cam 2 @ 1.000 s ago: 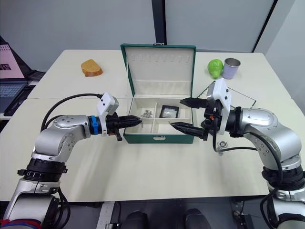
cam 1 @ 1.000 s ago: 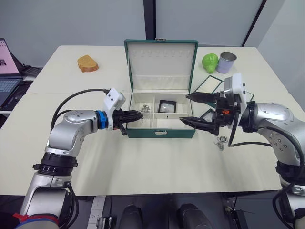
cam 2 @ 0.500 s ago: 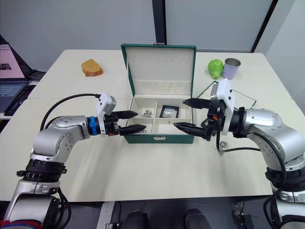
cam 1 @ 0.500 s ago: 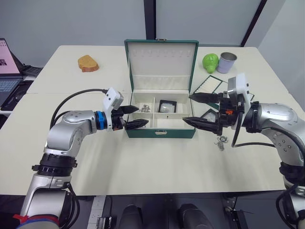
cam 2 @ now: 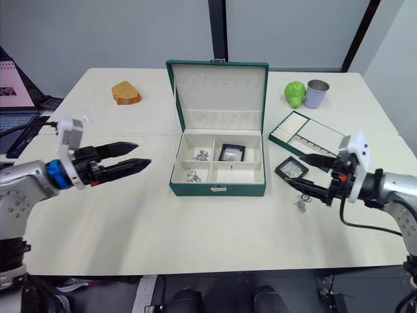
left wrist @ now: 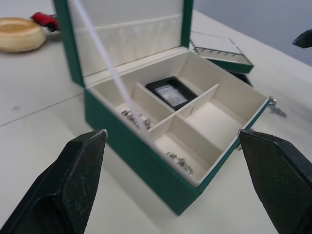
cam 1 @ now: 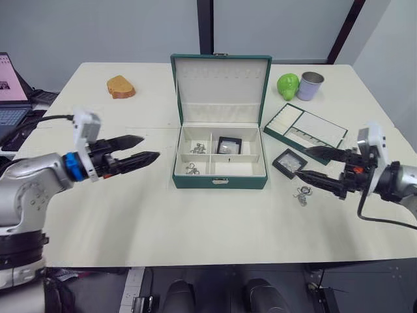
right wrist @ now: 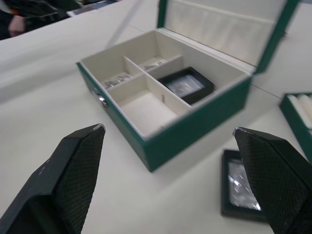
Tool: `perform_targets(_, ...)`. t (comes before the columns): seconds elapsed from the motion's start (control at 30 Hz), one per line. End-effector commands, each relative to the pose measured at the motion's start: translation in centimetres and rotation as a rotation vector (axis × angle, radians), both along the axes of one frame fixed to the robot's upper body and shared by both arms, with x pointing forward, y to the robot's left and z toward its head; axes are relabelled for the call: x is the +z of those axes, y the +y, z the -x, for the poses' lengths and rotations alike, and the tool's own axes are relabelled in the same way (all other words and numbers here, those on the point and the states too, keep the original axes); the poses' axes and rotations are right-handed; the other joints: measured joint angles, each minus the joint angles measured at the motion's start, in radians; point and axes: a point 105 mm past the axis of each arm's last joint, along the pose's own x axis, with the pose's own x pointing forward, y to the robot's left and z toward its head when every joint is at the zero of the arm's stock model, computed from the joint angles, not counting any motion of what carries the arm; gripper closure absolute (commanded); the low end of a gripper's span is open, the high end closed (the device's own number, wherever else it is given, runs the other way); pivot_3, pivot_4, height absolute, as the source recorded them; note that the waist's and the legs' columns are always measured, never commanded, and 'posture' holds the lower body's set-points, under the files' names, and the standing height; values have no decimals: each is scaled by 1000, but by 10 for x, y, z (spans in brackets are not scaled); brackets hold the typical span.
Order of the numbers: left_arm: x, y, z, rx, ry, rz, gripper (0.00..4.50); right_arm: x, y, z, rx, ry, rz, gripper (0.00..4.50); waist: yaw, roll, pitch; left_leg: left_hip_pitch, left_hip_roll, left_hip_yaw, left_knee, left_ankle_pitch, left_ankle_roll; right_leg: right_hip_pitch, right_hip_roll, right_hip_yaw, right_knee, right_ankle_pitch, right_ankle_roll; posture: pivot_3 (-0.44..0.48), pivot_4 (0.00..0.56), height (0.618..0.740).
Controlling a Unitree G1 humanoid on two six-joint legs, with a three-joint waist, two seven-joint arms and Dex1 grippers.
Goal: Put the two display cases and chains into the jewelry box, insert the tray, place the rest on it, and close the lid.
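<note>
The jewelry box (cam 1: 219, 182) stands open mid-table with its lid (cam 1: 220, 81) upright. One display case (cam 1: 229, 145) lies in a back compartment, and chains (cam 1: 191, 169) lie in the left compartments. The other display case (cam 1: 287, 163) sits on the table to the right of the box. Behind it lies the tray (cam 1: 305, 125), and the rest (cam 1: 301, 195), a small silvery heap, lies in front. My left gripper (cam 1: 150, 147) hovers open and empty left of the box. My right gripper (cam 1: 301, 162) is open and empty, its tips over the outer display case.
A piece of bread (cam 1: 120, 86) lies at the back left. A green fruit (cam 1: 287, 85) and a grey cup (cam 1: 311, 85) stand at the back right. A laptop (cam 1: 10, 91) sits off the table's left side.
My left gripper opened at the box's front-left compartment, then drew back to the left. My right arm pulled away to the right, still open.
</note>
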Motion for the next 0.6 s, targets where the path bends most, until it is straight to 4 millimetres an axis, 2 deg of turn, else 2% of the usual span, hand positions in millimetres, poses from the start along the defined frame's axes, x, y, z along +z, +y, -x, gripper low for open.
perform_targets(0.03, 4, 22, 7, 121, -66, -58, 28, 3, -32, 0, -147, -65, 9, 0, 1, 0, 0, 0, 0, 0, 0, 0, 0, 0, 0, 0, 0, 0, 0, 0, 150, 740)
perform_targets(0.17, -14, 38, 12, 250, -82, -61, 28, -20, -58, 0, -301, -52, -14, 0, 3, 0, 0, 0, 0, 0, -1, 0, 0, 0, 0, 0, 0, 0, 0, 0, 150, 740)
perform_targets(0.33, -37, 62, 6, 444, -154, -63, 28, -49, -78, -5, -459, -69, -48, 0, 8, 0, 0, 3, 0, 1, 0, 0, 0, 4, 0, 1, 0, 0, 0, 0, 150, 740)
perform_targets(0.4, -45, 65, 5, 498, -183, -60, 28, -51, -86, -11, -542, -127, -69, 0, 8, 0, 0, 3, 0, 1, 0, 0, 0, 4, 0, 1, 0, 0, 0, 0, 150, 740)
perform_targets(0.6, -54, 71, 4, 610, -227, -64, 28, -55, -95, -14, -639, -191, -79, 0, 13, 0, 0, 3, 0, 2, 0, 0, 0, 4, 0, 2, 0, 0, 0, 0, 150, 740)
